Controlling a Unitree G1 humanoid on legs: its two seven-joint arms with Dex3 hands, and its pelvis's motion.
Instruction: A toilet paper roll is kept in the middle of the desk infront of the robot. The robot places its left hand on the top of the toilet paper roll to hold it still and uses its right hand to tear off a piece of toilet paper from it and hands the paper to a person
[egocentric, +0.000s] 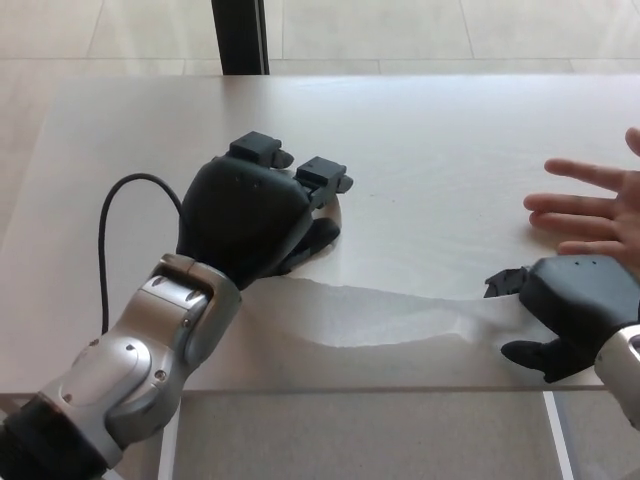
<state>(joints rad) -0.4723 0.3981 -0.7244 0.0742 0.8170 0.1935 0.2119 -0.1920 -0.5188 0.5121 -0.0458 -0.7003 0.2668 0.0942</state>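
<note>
My left hand (250, 215) lies on top of the toilet paper roll (336, 212) in the middle of the desk (430, 130), its fingers draped over the far side. It hides almost all of the roll; only a pale sliver of the side shows. A loose strip of paper (380, 318) runs from under that hand to the right along the desk's front. It narrows and bunches where it enters my right hand (565, 310), which is closed on its end. A person's open hand (595, 210) waits palm up just beyond my right hand.
A black cable (105, 240) loops from my left wrist across the desk's left part. A dark post (238, 35) stands behind the desk's far edge. The front edge runs just below the paper strip, with tiled floor beyond the desk.
</note>
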